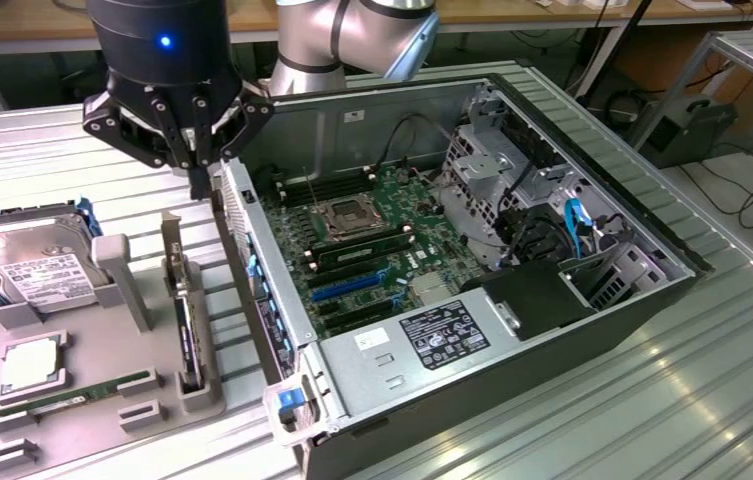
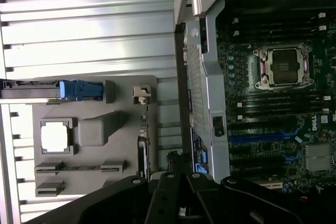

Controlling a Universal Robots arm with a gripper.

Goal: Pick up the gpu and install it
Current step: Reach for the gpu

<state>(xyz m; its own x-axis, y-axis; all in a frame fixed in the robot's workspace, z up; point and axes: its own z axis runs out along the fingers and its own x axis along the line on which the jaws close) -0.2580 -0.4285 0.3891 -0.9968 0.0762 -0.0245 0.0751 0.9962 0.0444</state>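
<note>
Exterior view: a drive point(image 1: 32, 265) lay at the far left of a grey tray point(image 1: 103, 340). At the tray's right edge the gpu point(image 1: 187, 325) stood on edge in a slot, untouched. It was a thin dark card seen edge-on, with a silver bracket at its far end. It looked light, stiff and fragile, best pinched by its bare upper edge, clear of components. Above its far end hung the gripper point(image 1: 199, 185), fingers pressed together on nothing. Rightmost, the open case point(image 1: 349, 120) showed its motherboard point(image 1: 363, 250).
</note>
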